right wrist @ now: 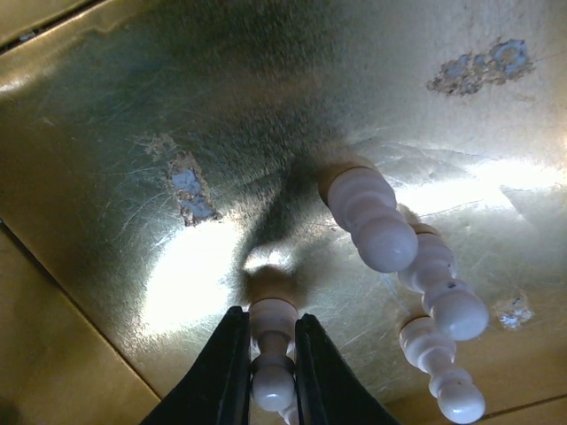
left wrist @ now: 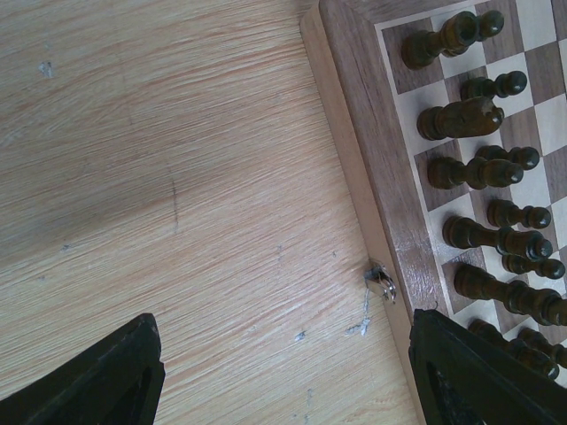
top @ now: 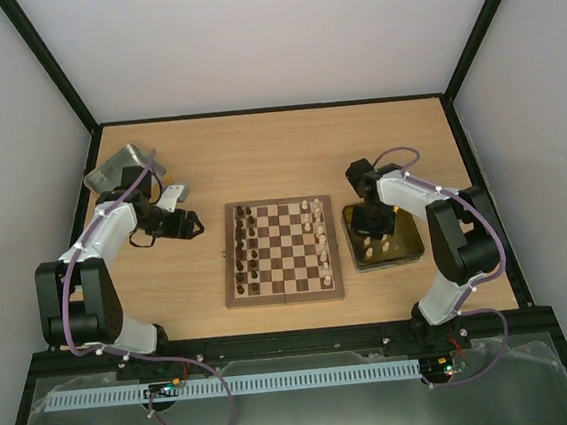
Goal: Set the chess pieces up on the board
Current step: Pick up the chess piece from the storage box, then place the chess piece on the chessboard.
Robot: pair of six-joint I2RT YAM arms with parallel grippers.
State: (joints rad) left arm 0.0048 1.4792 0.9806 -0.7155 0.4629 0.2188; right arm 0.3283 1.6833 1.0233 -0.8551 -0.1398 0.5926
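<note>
The chessboard (top: 281, 251) lies mid-table, dark pieces (top: 248, 246) along its left files and several cream pieces (top: 321, 237) along its right files. My right gripper (right wrist: 270, 354) is over the yellow-sided tray (top: 406, 251) and is shut on a cream pawn (right wrist: 272, 345) standing on the tray floor. Four more cream pieces (right wrist: 376, 221) stand beside it in the tray. My left gripper (left wrist: 283, 372) is open and empty over bare table just left of the board's edge (left wrist: 359, 150); dark pieces (left wrist: 461, 119) show at its right.
A silver tin (top: 121, 168) sits at the back left corner behind the left arm. A small metal clasp (left wrist: 383, 282) juts from the board's left side. The tray floor (right wrist: 266, 115) is scratched gold metal.
</note>
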